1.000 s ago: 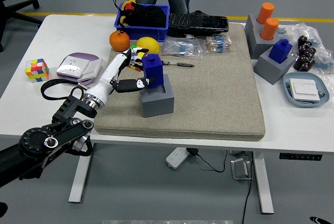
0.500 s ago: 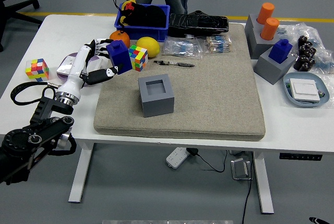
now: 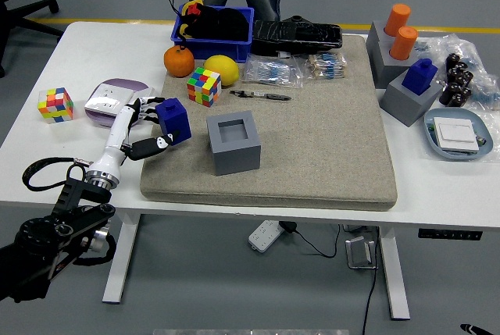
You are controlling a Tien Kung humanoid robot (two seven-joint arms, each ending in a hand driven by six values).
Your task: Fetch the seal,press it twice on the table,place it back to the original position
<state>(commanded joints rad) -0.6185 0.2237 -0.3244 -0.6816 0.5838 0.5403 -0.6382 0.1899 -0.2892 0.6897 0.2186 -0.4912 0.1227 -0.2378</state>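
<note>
Left robot hand closed around the blue seal, white fingers at its far side and the dark thumb below, holding it over the left edge of the tan mat, just left of the empty grey holder. Right robot hand out of view.

For a good press: keep the seal upright, its flat base level with the mat, and bring it straight down rather than at a slant; grip firm enough to stop it twisting between fingers and thumb. Lift clear before the second press. Best kept away from the mat's very edge, where the base could land half on the white surface.

Against half a second ago: seal lower and nearer the holder, no longer up beside the orange and colour cube; arm drawn down and inward.
</note>
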